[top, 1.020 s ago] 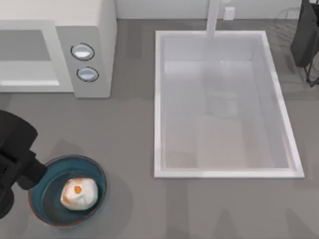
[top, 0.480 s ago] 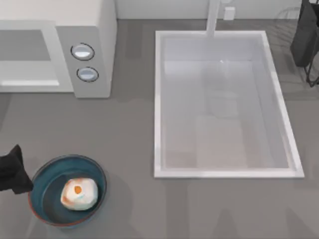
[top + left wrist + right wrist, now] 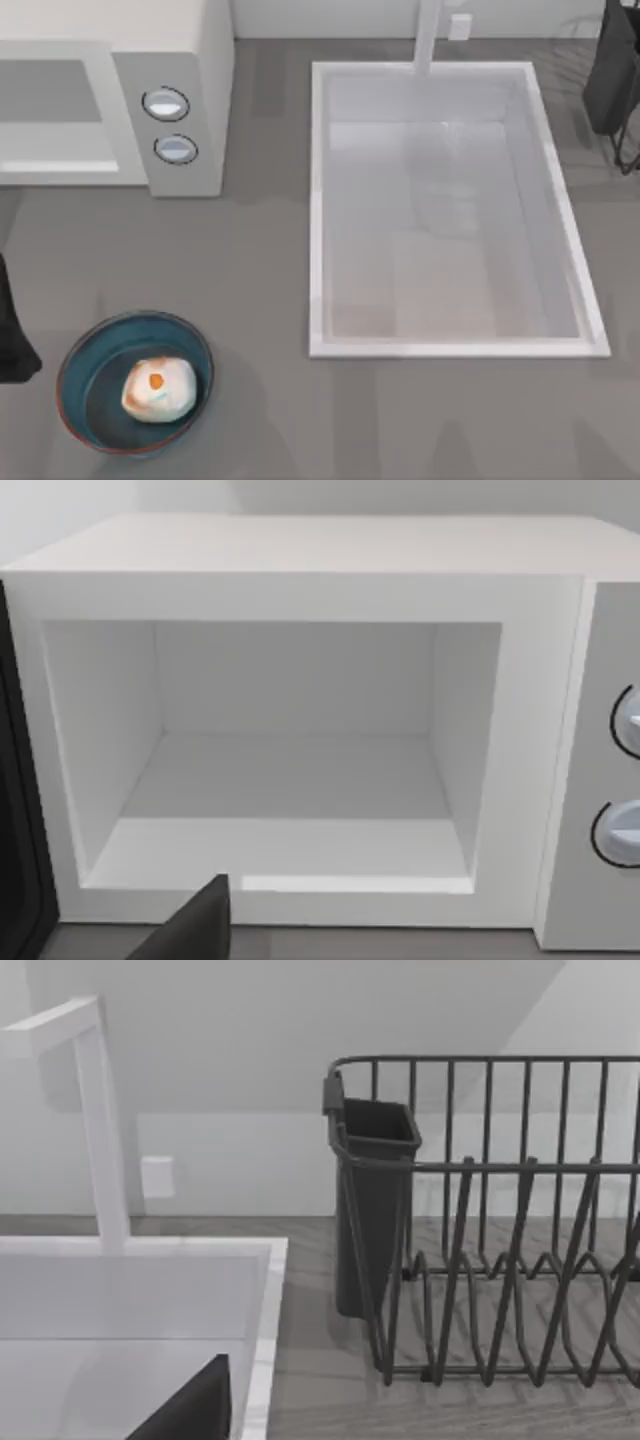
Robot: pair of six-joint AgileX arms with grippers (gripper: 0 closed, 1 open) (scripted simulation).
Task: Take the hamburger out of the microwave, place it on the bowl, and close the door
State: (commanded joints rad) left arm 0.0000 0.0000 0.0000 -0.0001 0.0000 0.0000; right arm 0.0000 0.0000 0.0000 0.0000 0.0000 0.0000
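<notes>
sink (image 3: 450, 210): large white basin, 3 o'clock of table centre | faucet (image 3: 428, 35): white, at sink's 12 o'clock rim | dish rack (image 3: 500, 1230): dark wire, 1 o'clock corner, holding a cutlery cup (image 3: 375, 1200)

text: none legible | labels: none | numbers: none

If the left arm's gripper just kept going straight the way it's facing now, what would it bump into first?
Most likely nothing until the back wall inside the microwave. The left wrist view looks straight into the open, bare cavity, so the left gripper would probably pass over the front sill first, though how near it sits is unclear.
</notes>
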